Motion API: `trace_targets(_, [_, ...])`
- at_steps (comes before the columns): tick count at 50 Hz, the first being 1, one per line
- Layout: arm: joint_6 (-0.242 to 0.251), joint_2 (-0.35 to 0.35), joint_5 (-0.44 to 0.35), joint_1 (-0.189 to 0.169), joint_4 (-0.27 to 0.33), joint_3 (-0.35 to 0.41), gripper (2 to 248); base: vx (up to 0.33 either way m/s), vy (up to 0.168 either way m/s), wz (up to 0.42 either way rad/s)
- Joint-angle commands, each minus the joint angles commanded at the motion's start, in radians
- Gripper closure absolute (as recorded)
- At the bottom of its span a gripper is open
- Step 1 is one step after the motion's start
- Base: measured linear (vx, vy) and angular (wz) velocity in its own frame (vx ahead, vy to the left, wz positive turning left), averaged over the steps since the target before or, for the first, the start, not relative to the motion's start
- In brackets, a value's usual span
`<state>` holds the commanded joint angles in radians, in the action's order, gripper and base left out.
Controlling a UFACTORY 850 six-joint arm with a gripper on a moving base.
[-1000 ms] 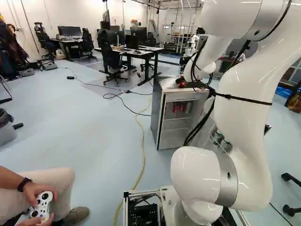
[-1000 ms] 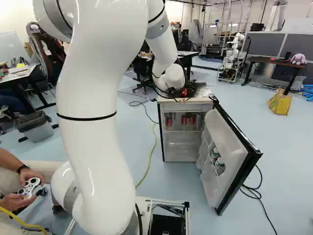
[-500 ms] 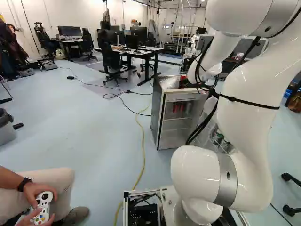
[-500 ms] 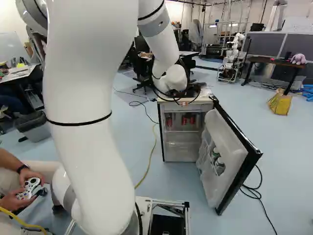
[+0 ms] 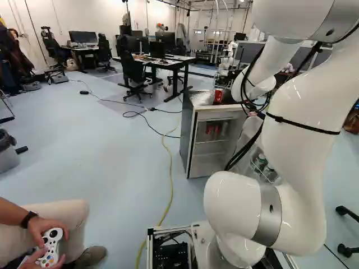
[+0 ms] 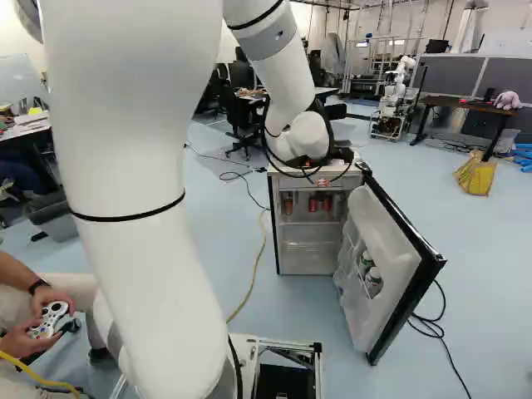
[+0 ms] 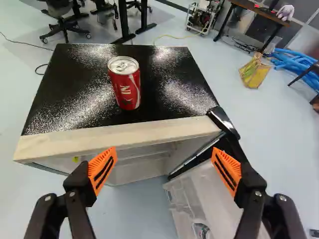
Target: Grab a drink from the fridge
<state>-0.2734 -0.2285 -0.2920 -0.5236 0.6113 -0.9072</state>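
Jaws spread wide, nothing between the orange pads. My black two-finger gripper [image 7: 163,153] hangs just in front of the small fridge [image 6: 309,262], whose black-edged door [image 6: 388,258] stands open. One red aluminium can [image 7: 125,84] stands upright on the fridge's speckled black top [image 7: 82,99], ahead of the gripper. More red cans [image 6: 313,203] sit on the upper shelf inside; the frames don't settle which drink is wanted.

Handling, my guess: if full, it has some weight and feels stiff; if empty, light and easily dented. I can't judge the fill from here. Painted metal is smooth, slippery if wet. Take it round the middle of the straight wall, pads on opposite sides, moderate squeeze, clear of the rim and tab.

Versus half a second ago: the white arm [image 5: 303,112] has swung right and drawn back; the can on top now shows clear of the wrist in the left base view, where it was mostly covered. Base hasn't moved; fridge and door same.
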Motion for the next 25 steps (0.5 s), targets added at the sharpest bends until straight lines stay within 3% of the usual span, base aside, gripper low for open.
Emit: trace_targets(25, [0.0,0.04,0.025,-0.084,0.0,0.021,3,0.0,0.0,0.0])
